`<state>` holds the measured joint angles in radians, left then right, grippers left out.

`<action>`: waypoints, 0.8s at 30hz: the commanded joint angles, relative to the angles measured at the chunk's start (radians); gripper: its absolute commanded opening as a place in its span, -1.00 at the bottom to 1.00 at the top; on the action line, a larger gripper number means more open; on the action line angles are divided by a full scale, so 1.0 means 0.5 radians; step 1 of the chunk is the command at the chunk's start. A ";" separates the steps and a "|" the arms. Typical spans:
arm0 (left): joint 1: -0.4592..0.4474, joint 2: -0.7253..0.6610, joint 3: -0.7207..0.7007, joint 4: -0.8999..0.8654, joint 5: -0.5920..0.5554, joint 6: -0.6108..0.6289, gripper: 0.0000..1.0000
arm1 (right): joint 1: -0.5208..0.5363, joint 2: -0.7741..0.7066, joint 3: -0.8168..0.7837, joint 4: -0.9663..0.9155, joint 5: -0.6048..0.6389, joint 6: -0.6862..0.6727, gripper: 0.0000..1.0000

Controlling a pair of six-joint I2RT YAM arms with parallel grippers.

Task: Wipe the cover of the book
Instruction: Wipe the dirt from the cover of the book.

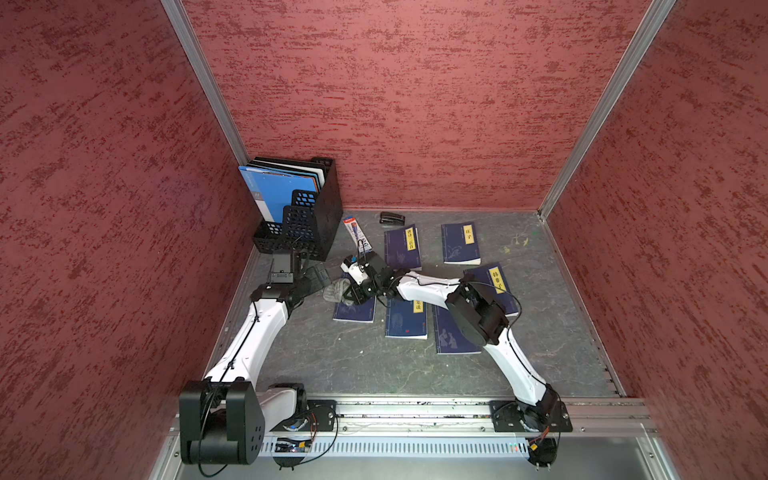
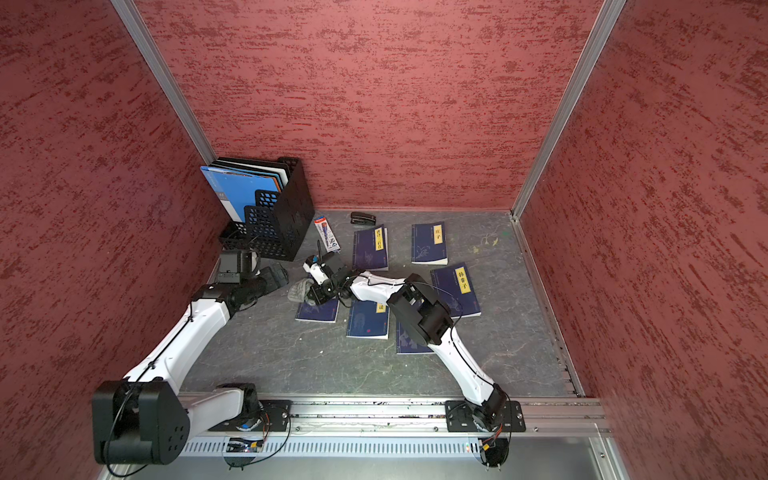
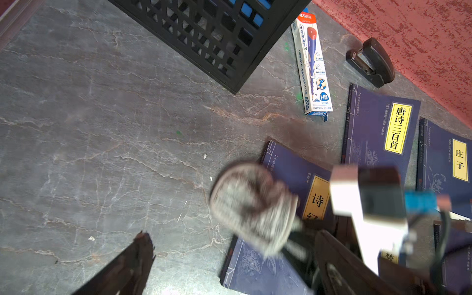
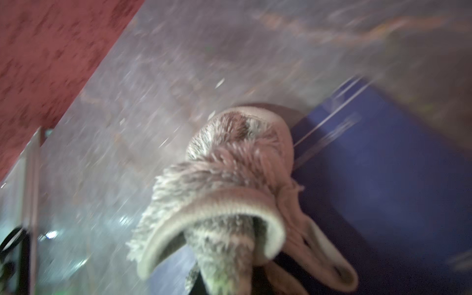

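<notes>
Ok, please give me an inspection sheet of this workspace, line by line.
Surface: grey stone-pattern tabletop, small specks.
Job's things: grey fluffy cloth at the edge of one dark blue book with yellow label; five similar books lie nearby.
Clutter: black mesh file holder with blue folders, white pencil box, black stapler.
Grippers: left gripper empty, jaws open; right gripper shut on the cloth.
Cables: black cables along both arms, none seen snagged.
Surroundings: red textured walls on three sides.

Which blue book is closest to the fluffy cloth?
The book with the cloth over its corner, leftmost in the near row; the right gripper holds the cloth there. The other books lie farther away.
</notes>
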<state>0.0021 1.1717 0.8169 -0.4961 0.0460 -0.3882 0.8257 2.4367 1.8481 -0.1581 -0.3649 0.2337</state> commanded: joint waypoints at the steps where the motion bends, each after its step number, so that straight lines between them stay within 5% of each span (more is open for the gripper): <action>1: 0.014 -0.035 -0.013 0.009 0.000 0.003 0.99 | -0.038 0.174 0.149 -0.309 0.130 -0.045 -0.86; 15: 0.014 0.014 0.007 0.041 0.003 -0.008 0.99 | 0.211 -0.244 -0.477 -0.071 0.014 0.020 -0.87; 24: 0.014 0.010 -0.005 0.044 -0.001 -0.006 0.99 | 0.251 -0.263 -0.518 -0.018 -0.009 0.079 -0.87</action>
<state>0.0055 1.1736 0.8169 -0.4938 0.0463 -0.3889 0.9493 2.2898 1.6089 -0.1101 -0.3733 0.2581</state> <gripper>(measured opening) 0.997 0.093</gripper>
